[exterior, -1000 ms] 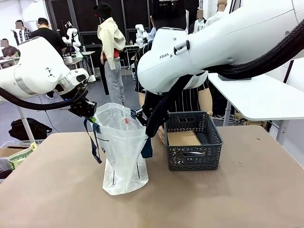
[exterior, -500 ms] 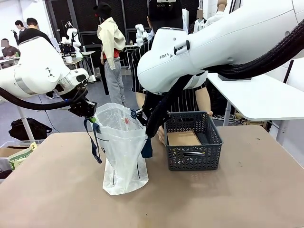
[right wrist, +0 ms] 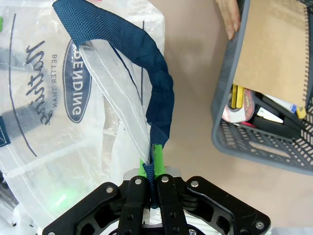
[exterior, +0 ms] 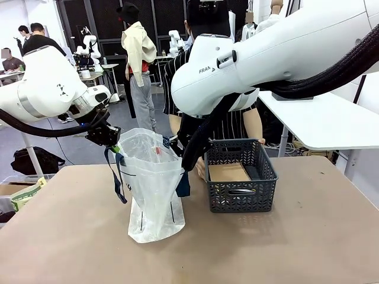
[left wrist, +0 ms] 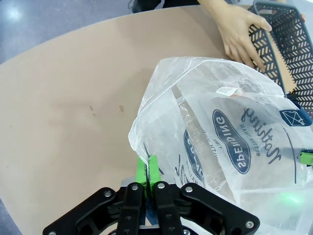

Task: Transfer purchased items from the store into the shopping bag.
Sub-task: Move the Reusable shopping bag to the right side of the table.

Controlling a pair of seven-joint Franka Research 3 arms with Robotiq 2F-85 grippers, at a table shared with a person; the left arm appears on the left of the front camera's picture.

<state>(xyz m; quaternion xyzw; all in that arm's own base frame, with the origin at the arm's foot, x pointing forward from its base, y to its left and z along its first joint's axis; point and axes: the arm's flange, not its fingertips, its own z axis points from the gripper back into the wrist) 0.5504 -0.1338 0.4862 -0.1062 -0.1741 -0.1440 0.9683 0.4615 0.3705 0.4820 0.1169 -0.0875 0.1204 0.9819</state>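
The front camera sits a little above the table on its near side, facing across it, with the shopping bag left of centre at middling range. The left wrist camera looks steeply down onto the bag's rim from very close. The right wrist camera does likewise at the bag's opposite edge. All three share the bag and the basket beside it.
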